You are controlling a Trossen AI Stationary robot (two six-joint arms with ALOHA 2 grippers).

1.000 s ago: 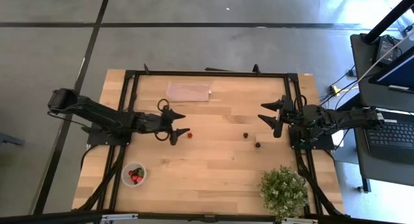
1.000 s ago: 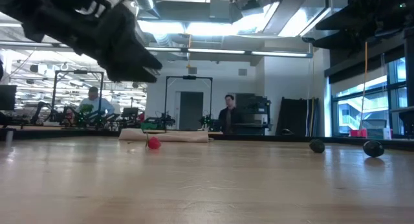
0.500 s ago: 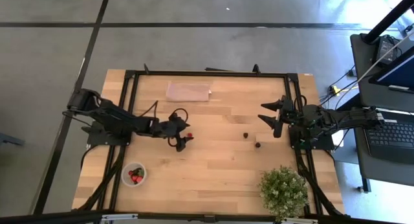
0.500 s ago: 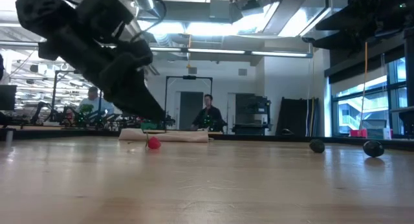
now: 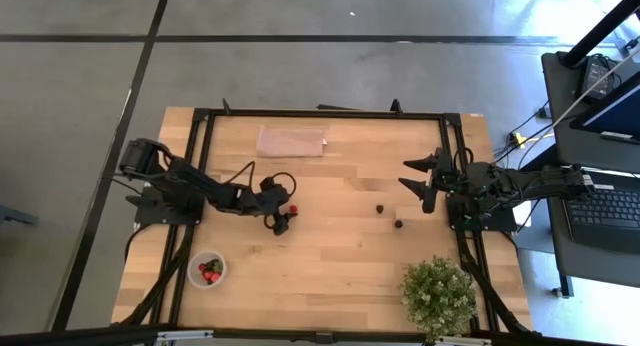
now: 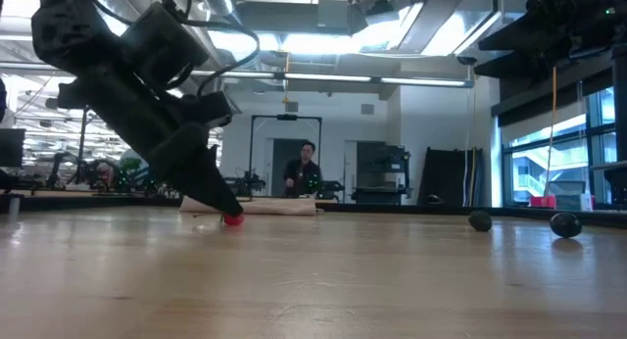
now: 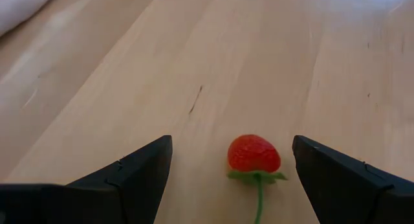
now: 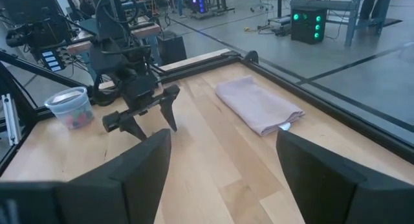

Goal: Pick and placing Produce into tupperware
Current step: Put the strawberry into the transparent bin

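Note:
A red strawberry (image 7: 253,154) with a green stem lies on the wooden table (image 5: 340,256), left of centre. My left gripper (image 5: 286,213) is open and slants down low over it, one finger on either side of the berry without touching it. In the low view the left gripper (image 6: 211,194) hangs just over the strawberry (image 6: 233,219). Two dark berries (image 5: 380,208) (image 5: 398,224) lie right of centre. The round clear tupperware (image 5: 207,271) stands at the near left with red and dark fruit inside. My right gripper (image 5: 420,182) waits open at the right, raised.
A bushy potted plant (image 5: 438,296) stands at the near right corner. A folded pinkish cloth (image 5: 292,141) lies at the far edge. A black frame (image 5: 320,114) borders the table. People stand in the room far behind the table (image 6: 302,174).
My left gripper has come down toward the table and tipped its fingers downward, ending low around the strawberry; it has stayed open. The strawberry has not moved.

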